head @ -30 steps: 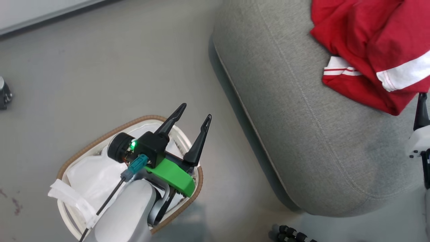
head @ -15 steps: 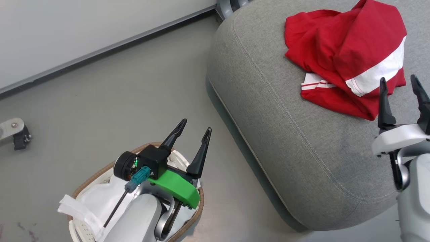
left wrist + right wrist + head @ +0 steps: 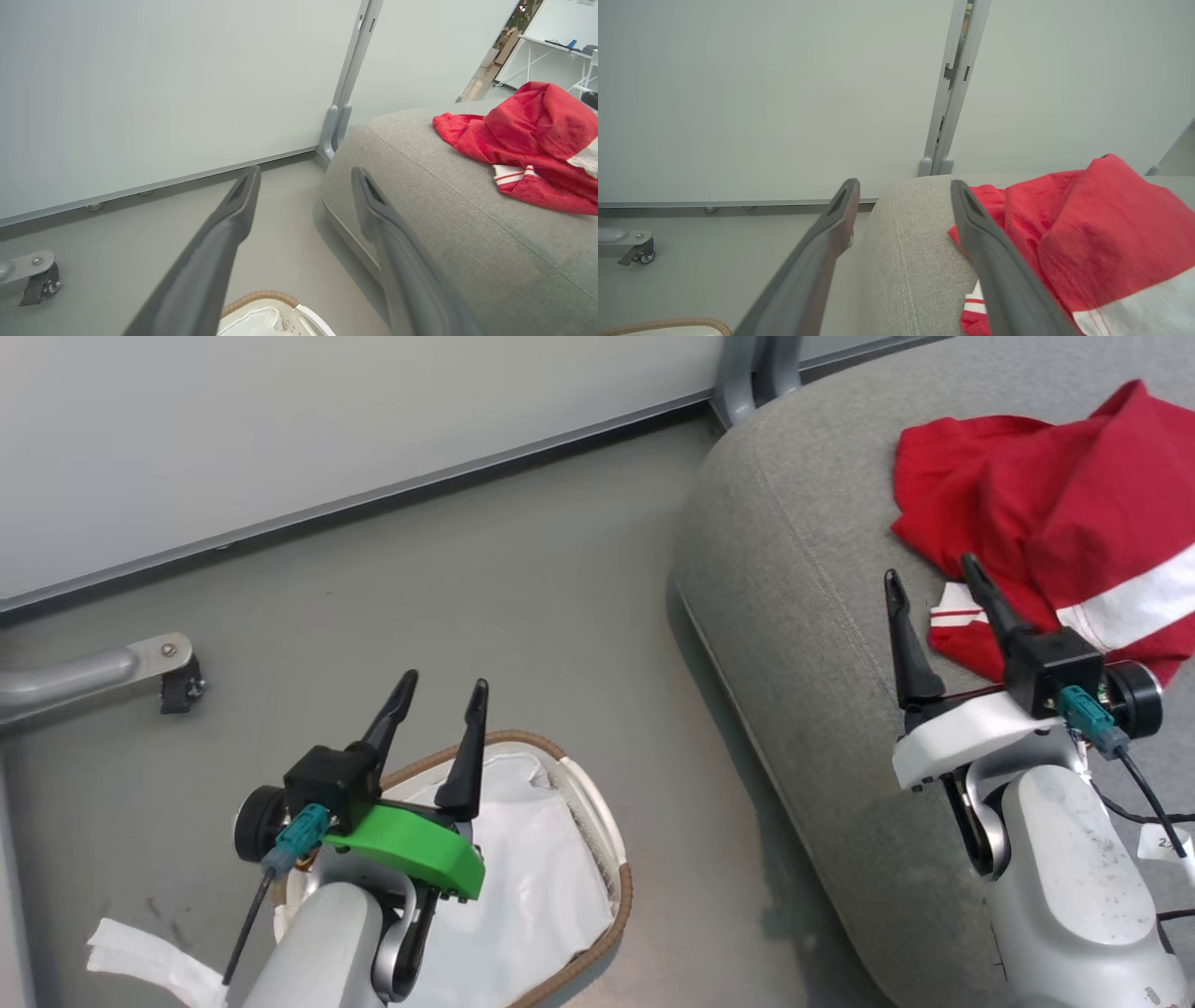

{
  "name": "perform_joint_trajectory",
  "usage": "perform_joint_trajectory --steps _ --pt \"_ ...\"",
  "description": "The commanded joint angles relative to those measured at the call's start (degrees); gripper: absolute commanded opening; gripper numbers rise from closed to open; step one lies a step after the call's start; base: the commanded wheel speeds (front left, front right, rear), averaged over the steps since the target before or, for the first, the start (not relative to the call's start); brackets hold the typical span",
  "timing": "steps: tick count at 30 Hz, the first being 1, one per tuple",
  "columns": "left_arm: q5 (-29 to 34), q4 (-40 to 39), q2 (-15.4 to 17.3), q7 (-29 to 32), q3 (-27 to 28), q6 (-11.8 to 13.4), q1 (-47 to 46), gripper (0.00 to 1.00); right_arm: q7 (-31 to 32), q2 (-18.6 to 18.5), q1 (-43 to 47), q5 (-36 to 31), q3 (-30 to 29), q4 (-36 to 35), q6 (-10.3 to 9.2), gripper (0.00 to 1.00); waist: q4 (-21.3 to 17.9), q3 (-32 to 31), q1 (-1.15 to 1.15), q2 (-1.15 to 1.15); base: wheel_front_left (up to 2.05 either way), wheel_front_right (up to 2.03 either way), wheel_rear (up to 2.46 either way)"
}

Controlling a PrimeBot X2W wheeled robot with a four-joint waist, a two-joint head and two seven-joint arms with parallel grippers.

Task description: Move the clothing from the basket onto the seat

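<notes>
Head view: basket (image 3: pixel 623 896) holds its white liner (image 3: pixel 523 887), clothing (image 3: pixel 1027 504) lies on seat (image 3: pixel 822 728), left tool (image 3: pixel 446 679) and right tool (image 3: pixel 930 567) both gape.

Two pale grey arms, each tipped with two long, dark, tapered fingers (image 3: pixel 233 219).

At the lower left of the head view, the left gripper (image 3: pixel 446 679) is mounted on a bright green curved bracket (image 3: pixel 411 845). The right gripper (image 3: pixel 931 567), at the right edge, has a white bracket (image 3: pixel 971 737) of the same shape. Each carries a black block (image 3: pixel 331 782), a black round knob (image 3: pixel 250 821) and a teal connector (image 3: pixel 301 826) trailing a thin black cable (image 3: pixel 245 933). Dark specks fleck the right forearm (image 3: pixel 1074 887), and a small white tag (image 3: pixel 1165 843) sits among its cables.
</notes>
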Motion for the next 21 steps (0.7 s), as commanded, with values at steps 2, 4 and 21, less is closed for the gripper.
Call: perform_joint_trajectory --steps 2,4,21 --pt "1.1 0.3 -0.2 0.0 2.7 -0.1 1.6 1.00 -0.3 0.1 0.0 0.3 0.9 0.9 -0.08 1.00 5.5 -1.6 0.00 0.00 0.00 0.00 0.00" --pt "1.6 0.6 -0.4 0.0 5.2 0.0 2.2 1.00 -0.3 0.3 0.3 0.5 1.5 1.5 -0.08 1.00 7.2 -2.0 0.00 0.00 0.00 0.00 0.00" --pt "6.1 2.6 -1.6 0.0 24.8 1.1 10.4 1.00 -0.3 0.5 5.4 5.5 4.4 4.9 -0.08 1.00 14.7 -5.5 0.00 0.00 0.00 0.00 0.00"
